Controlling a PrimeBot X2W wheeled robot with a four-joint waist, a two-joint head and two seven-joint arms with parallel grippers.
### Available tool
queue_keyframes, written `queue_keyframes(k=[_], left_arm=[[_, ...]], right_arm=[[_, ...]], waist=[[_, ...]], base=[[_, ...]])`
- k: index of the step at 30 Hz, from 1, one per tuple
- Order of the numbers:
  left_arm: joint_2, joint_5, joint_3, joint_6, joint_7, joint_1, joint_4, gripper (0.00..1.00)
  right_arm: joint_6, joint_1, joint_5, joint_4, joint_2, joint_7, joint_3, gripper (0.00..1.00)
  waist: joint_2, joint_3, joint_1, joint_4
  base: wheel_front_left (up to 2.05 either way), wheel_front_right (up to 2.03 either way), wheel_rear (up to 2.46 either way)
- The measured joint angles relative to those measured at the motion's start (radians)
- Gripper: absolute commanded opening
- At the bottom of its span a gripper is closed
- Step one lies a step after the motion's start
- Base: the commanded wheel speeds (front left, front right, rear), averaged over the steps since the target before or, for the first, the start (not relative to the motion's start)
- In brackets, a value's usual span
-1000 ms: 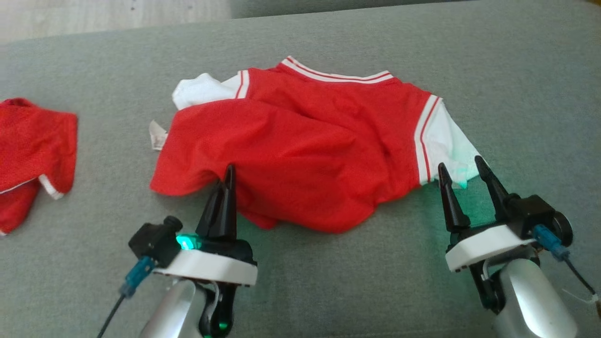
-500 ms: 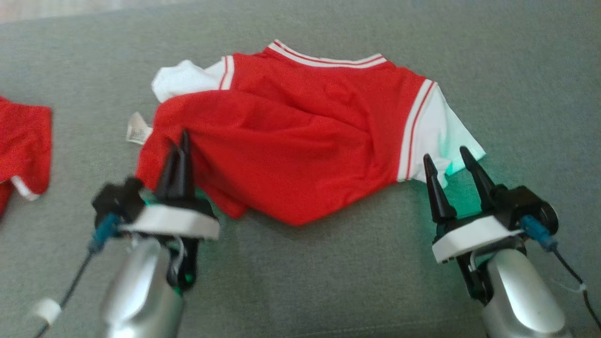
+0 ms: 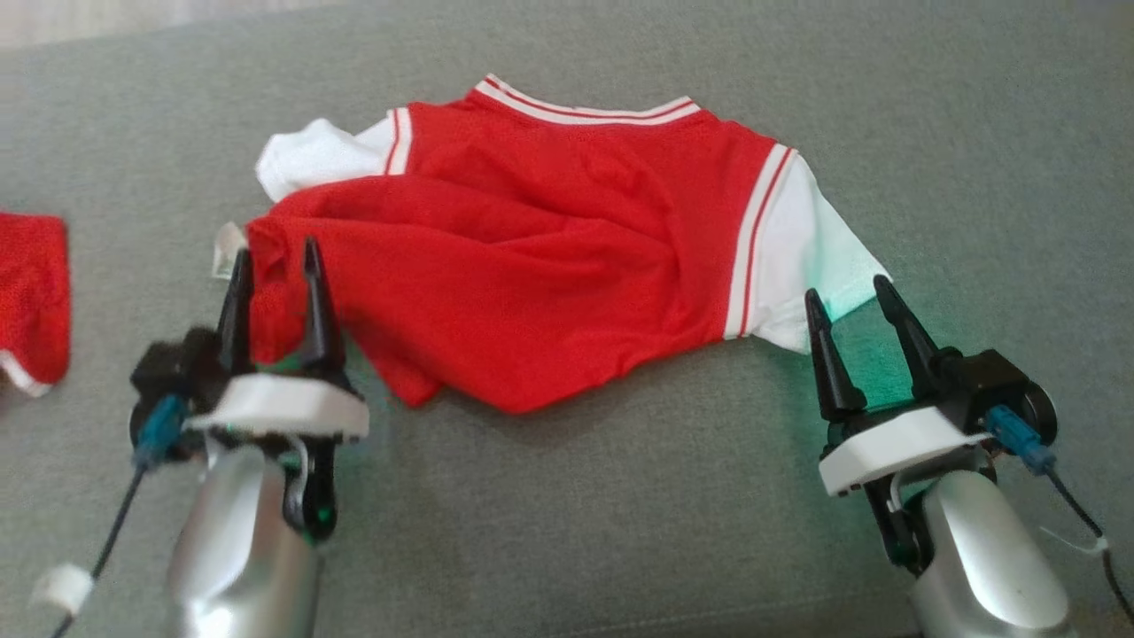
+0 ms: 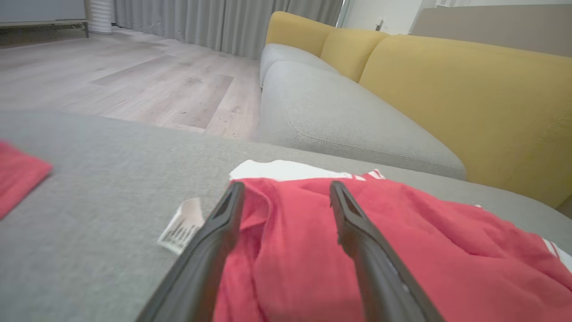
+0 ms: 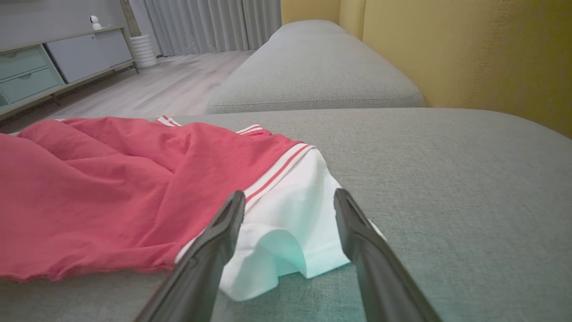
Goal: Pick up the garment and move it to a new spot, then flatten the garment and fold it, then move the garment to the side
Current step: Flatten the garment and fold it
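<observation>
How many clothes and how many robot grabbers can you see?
Clothes: 2, the red and white shirt in the middle and the other red garment at the left edge.
Grippers: 2, the left gripper and the right gripper, both open.
Total: 4

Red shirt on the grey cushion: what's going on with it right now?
The robot is working on the red shirt, which lies rumpled on the grey cushion, not yet flat. Both grippers are open and neither holds it. The left gripper straddles the bunched corner near the care label; the right gripper straddles the end of the white sleeve. A second red garment lies apart at the far left.
</observation>
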Motion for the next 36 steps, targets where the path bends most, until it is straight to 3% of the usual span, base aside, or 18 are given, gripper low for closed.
queue_keyframes(k=[5,10,15,22,23,24,31,36], left_arm=[[0.0,-0.023,-0.02,-0.001,0.0,0.139,-0.063,1.0],[0.0,-0.085,-0.151,-0.001,0.0,0.239,-0.057,1.0],[0.001,-0.177,-0.275,-0.002,0.0,0.234,-0.024,1.0],[0.007,-0.19,-0.294,-0.001,-0.002,0.173,0.001,1.0],[0.008,-0.195,-0.297,-0.001,-0.002,0.167,0.003,0.56],[0.008,-0.199,-0.302,-0.001,-0.002,0.165,0.005,0.0],[0.004,-0.205,-0.313,-0.002,-0.004,0.16,0.032,0.0],[-0.004,-0.173,-0.209,-0.005,0.0,0.199,0.033,0.0]], right_arm=[[0.0,0.005,0.009,0.007,0.003,0.0,0.001,1.0],[0.0,0.006,0.009,0.007,0.004,0.0,0.011,1.0],[0.0,0.004,0.009,0.006,0.004,0.0,0.027,1.0],[0.0,0.001,0.009,0.0,0.004,0.0,0.026,1.0],[0.0,0.001,0.009,0.0,0.004,0.0,0.025,1.0],[0.0,0.001,0.009,0.0,0.004,0.0,0.024,1.0],[0.0,0.003,0.009,0.008,0.004,0.0,-0.004,1.0],[0.0,0.023,0.008,0.023,0.004,0.0,-0.042,1.0]], waist=[[0.0,-0.034,-0.0001,0.03],[0.0,-0.05,-0.0003,0.043],[0.0,-0.035,-0.0002,0.023],[0.0,-0.007,-0.0001,-0.013],[0.0,-0.004,-0.0001,-0.016],[0.0,-0.002,0.0,-0.018],[0.0,-0.023,0.0,0.002],[0.0,-0.071,0.0,0.044]], base=[[0.0,0.0,0.0],[0.0,0.0,0.0],[0.0,0.0,0.0],[0.0,0.0,0.0],[0.0,0.0,0.0],[0.0,0.0,0.0],[0.0,0.0,0.0],[0.0,0.0,0.0]])
